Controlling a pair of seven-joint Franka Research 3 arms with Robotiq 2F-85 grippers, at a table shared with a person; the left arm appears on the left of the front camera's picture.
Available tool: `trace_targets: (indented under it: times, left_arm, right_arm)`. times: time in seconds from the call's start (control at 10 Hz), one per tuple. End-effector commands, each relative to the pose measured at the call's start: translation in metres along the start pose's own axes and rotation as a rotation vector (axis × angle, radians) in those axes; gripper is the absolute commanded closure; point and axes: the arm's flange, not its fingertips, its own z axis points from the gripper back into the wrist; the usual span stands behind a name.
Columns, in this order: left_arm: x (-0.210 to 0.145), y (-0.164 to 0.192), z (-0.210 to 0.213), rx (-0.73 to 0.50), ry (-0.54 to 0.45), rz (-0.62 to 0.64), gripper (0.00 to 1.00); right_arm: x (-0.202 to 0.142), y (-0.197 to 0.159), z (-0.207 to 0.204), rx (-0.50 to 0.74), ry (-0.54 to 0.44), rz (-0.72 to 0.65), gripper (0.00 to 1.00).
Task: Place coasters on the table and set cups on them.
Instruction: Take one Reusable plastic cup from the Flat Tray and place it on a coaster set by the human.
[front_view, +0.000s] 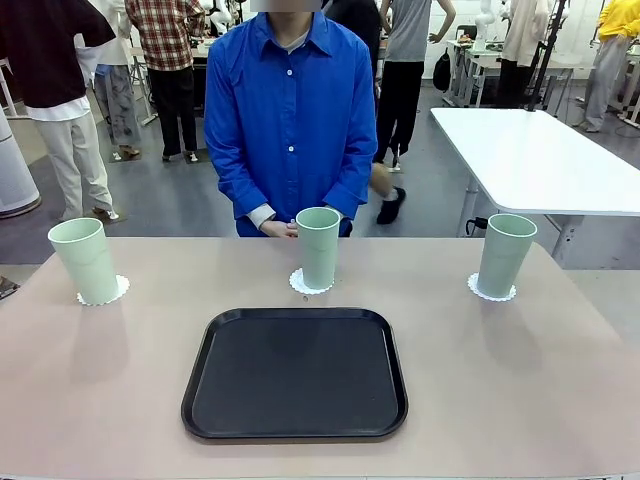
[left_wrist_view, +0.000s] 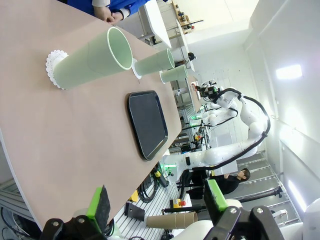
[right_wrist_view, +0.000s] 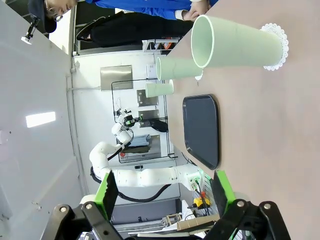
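Three pale green cups stand upright on the beige table (front_view: 500, 380), each on a white lacy coaster: the left cup (front_view: 85, 260) on its coaster (front_view: 118, 291), the middle cup (front_view: 318, 247) on its coaster (front_view: 300, 285), the right cup (front_view: 505, 255) on its coaster (front_view: 478, 292). The left wrist view has my left gripper (left_wrist_view: 156, 202) open and empty, well back from the nearest cup (left_wrist_view: 92, 59) and coaster (left_wrist_view: 51, 60). My right gripper (right_wrist_view: 165, 192) is likewise open and empty, far from its nearest cup (right_wrist_view: 235, 42) and coaster (right_wrist_view: 284, 45).
An empty black tray (front_view: 295, 373) lies at the table's near middle. A person in a blue shirt stands at the far edge, hands (front_view: 280, 228) clasped just behind the middle cup. A white table (front_view: 530, 160) stands beyond at the right.
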Motion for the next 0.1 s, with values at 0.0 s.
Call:
trace_targets:
  times: [0.0]
  left_arm:
    - [-0.0016,-0.0026,0.0002,-0.002,0.006,-0.007,0.0]
  right_arm:
    - [-0.0011,-0.0018,0.0014,0.008,0.003,0.011,0.0]
